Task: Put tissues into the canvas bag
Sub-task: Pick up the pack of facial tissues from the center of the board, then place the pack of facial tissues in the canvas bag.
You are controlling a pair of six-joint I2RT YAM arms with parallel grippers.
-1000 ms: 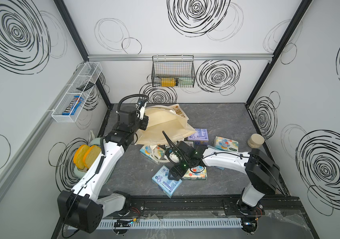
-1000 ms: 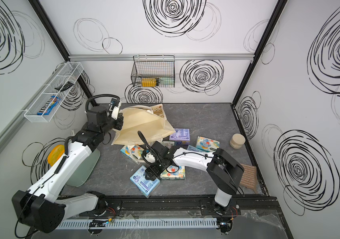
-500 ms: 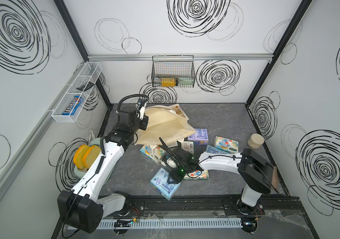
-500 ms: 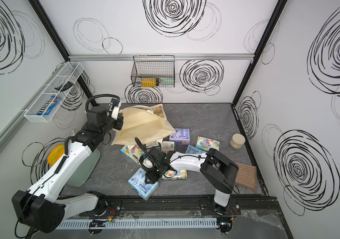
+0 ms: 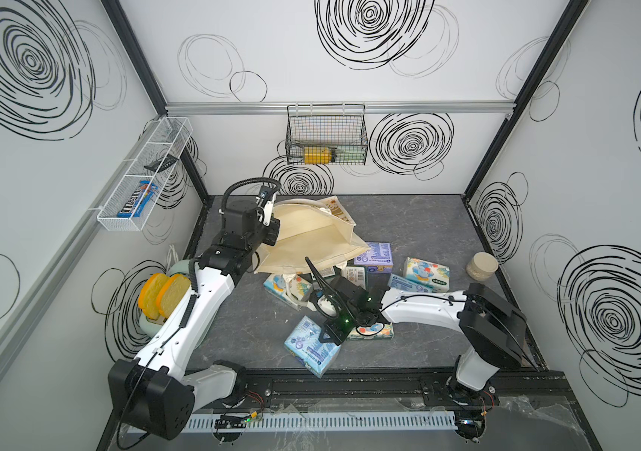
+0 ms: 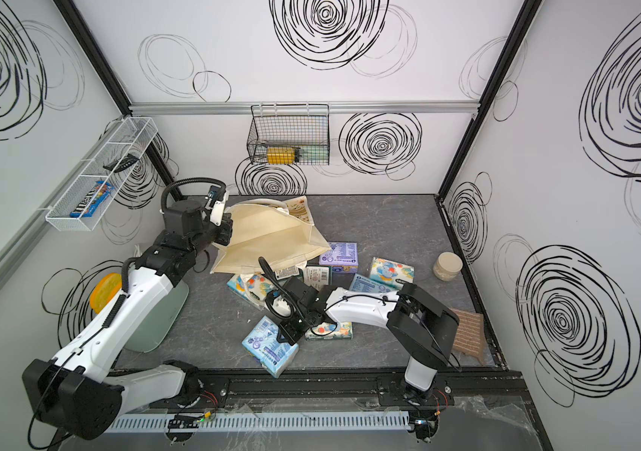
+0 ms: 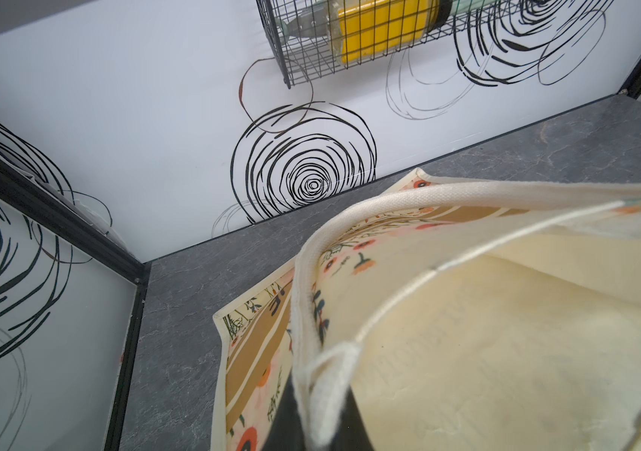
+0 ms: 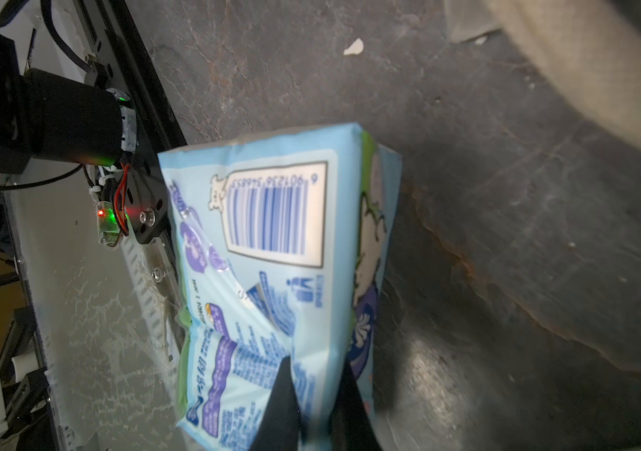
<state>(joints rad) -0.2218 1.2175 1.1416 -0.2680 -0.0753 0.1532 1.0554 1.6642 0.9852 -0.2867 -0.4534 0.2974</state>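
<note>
The canvas bag (image 5: 311,234) (image 6: 268,238) lies open at the back left, cream with a floral, tan-striped outside. My left gripper (image 5: 272,230) (image 7: 320,410) is shut on its rim by a handle (image 7: 350,234), holding the mouth up. Several tissues lie in front of the bag. Among them are a purple pack (image 5: 373,254), an elephant pack (image 5: 426,273) and another elephant pack (image 5: 283,285). At the front, my right gripper (image 5: 332,334) (image 8: 316,390) is shut on the back right edge of a light blue pack (image 5: 311,345) (image 6: 270,345) (image 8: 272,254).
A round beige jar (image 5: 482,265) stands at the right wall. A black wire basket (image 5: 326,136) hangs on the back wall and a white wire shelf (image 5: 143,175) on the left wall. A toaster with bread (image 5: 162,296) sits under my left arm.
My right gripper moved slightly at the light blue pack and shut on its edge. The left arm and the bag stayed still.
</note>
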